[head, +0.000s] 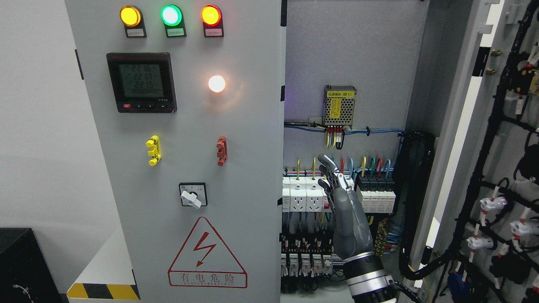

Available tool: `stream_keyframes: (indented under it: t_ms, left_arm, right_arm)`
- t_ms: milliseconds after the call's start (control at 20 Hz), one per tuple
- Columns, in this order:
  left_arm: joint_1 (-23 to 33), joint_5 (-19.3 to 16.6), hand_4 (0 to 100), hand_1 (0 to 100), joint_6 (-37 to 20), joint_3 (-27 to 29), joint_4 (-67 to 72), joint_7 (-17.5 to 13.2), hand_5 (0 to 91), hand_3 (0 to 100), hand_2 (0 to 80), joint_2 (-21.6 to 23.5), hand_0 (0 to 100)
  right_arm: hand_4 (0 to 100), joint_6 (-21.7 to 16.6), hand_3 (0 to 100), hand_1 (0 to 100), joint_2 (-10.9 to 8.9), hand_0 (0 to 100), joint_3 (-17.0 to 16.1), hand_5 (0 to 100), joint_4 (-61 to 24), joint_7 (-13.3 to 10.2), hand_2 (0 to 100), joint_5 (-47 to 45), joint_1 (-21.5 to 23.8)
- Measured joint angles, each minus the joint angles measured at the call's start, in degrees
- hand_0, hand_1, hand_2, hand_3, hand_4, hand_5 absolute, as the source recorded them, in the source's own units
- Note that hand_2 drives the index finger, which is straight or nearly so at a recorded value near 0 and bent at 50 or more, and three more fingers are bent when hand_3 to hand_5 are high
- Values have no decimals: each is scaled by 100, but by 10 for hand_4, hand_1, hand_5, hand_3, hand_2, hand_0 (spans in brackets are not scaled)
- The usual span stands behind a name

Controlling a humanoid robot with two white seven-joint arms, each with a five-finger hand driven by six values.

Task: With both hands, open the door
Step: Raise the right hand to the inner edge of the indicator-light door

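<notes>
An industrial electrical room or test lab; a grey control cabinet (177, 168) carries indicator lamps (170, 15), a digital meter (141, 82) and a high-voltage warning triangle (207, 254). Inside show breakers (377, 189) and bundled wiring (414, 202).

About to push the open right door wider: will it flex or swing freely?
The right door looks like stiff sheet metal, so it will probably swing rather than bend. Its cable bundles likely add weight and drag. The right hand, fingers open, is apart from it.
</notes>
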Motion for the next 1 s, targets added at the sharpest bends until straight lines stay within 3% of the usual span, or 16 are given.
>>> stream_keyframes:
  t_ms: [300, 1002]
  left_arm:
    - [0, -3, 0, 0, 0, 3, -1, 0, 0, 0, 0, -1, 0]
    - [0, -3, 0, 0, 0, 6, -3, 0, 0, 0, 0, -2, 0]
  right_arm:
    - [0, 153, 0, 0, 11, 0, -29, 0, 611, -8, 0, -261, -472]
    - [0, 472, 0, 0, -7, 0, -105, 0, 1201, 73, 0, -745, -764]
